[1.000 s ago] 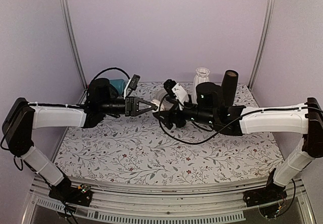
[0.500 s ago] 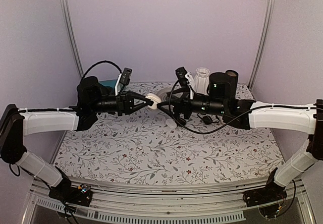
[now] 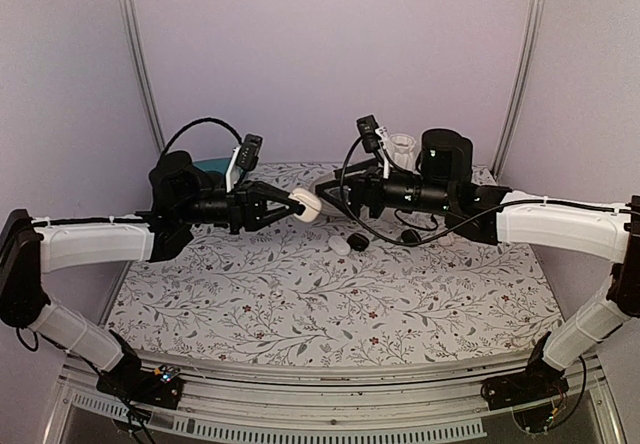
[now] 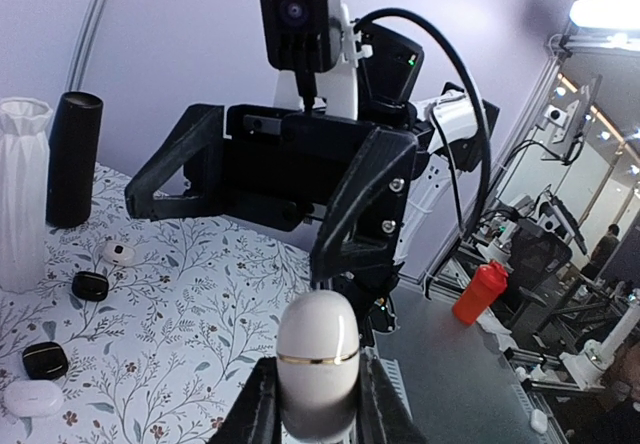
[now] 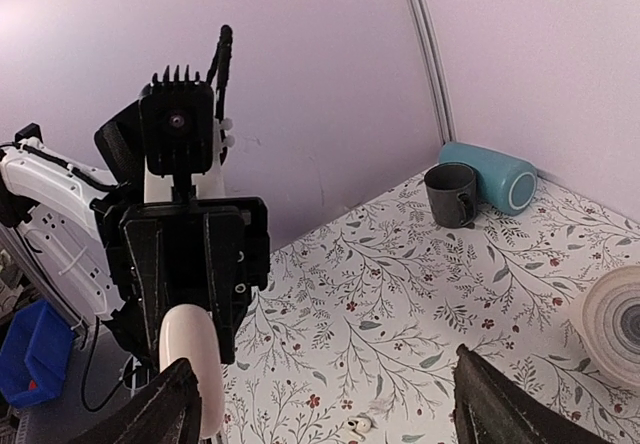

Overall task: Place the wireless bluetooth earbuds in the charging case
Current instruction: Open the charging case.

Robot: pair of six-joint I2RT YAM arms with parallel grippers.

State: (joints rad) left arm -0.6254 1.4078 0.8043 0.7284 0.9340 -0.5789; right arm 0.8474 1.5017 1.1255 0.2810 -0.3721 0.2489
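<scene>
White and closed, the charging case (image 3: 306, 206) hangs above the surface (image 3: 300, 304), clamped by its left end in the left pincer (image 3: 296, 203); its long axis points right at the right pincer (image 5: 325, 404), whose jaws stand apart just beside the free end.

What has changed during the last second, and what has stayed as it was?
The right gripper, open, rose above the table, uncovering the small pods beneath it. The left gripper stayed shut on the charging case, almost in the same place.
</scene>
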